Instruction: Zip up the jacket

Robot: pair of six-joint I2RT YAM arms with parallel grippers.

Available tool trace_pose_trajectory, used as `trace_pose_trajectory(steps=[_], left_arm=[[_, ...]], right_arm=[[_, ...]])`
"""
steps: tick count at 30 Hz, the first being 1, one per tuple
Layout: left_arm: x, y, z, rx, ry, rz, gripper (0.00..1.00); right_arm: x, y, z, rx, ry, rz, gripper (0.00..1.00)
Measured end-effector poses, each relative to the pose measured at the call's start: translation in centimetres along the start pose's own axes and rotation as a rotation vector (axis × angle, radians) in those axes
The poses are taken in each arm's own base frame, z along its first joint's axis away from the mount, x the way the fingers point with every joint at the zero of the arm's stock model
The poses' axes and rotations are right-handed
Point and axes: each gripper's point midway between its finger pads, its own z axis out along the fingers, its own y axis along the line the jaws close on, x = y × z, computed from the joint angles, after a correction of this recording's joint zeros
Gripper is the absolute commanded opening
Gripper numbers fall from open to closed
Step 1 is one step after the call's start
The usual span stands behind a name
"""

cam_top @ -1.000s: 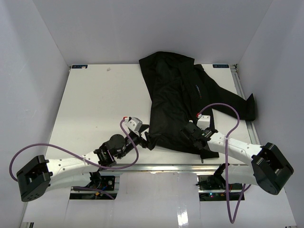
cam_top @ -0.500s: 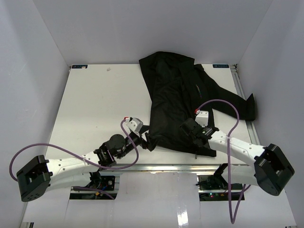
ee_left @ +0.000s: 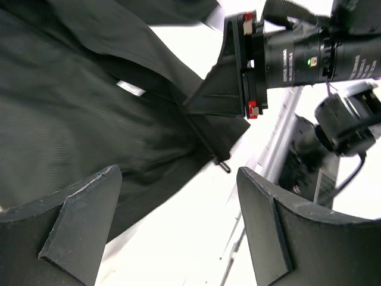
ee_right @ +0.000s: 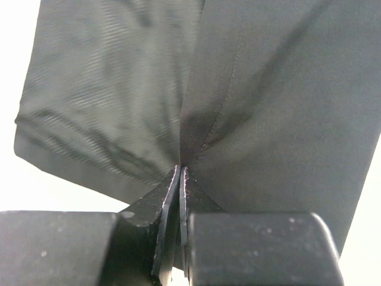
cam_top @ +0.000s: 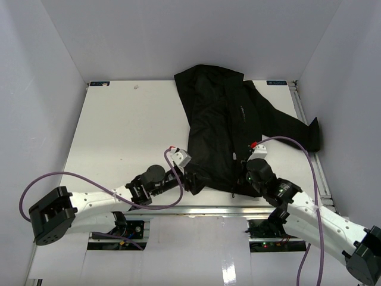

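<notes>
The left pincer (ee_left: 178, 174) hovers, jaws apart, just beside the near hem of the jacket (cam_top: 217, 128), which lies on the right half of the table (cam_top: 119, 131). The right pincer (ee_right: 180, 171) is clamped on hem fabric. The step looks like securing the bottom; next, the left likely must catch the zipper end.

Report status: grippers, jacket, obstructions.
Right gripper shut, pinching jacket at its near hem. Left gripper open, empty, beside that hem. Nothing blocking seen.
</notes>
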Motion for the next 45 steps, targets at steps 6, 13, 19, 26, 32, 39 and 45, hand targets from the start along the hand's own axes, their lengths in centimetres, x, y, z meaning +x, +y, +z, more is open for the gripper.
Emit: trace_pose_trajectory(steps=[6, 13, 19, 26, 32, 39, 45], left_arm=[[2.6, -1.5, 1.9, 0.115, 0.120, -0.032, 0.89], [5.1, -2.5, 3.2, 0.202, 0.223, -0.060, 0.89], [5.9, -2.9, 4.9, 0.229, 0.265, -0.070, 0.87], [6.4, -3.2, 5.7, 0.248, 0.292, -0.081, 0.83], [6.6, -3.4, 6.1, 0.262, 0.303, -0.088, 0.77], [7.2, -3.5, 6.5, 0.275, 0.325, -0.097, 0.56], [7.5, -4.0, 6.3, 0.307, 0.342, -0.103, 0.29]], right_arm=[[-0.3, 2.0, -0.7, -0.161, -0.066, 0.011, 0.08], [-1.0, 3.5, -1.9, -0.283, -0.129, 0.018, 0.08], [-1.2, 4.9, -2.7, -0.371, -0.139, 0.016, 0.08], [-0.1, 5.6, -2.7, -0.433, -0.119, 0.009, 0.08], [-0.1, 6.0, -2.9, -0.457, -0.119, 0.007, 0.08], [0.0, 6.1, -3.0, -0.477, -0.129, 0.008, 0.10], [0.3, 6.4, -3.1, -0.499, -0.123, 0.003, 0.30]])
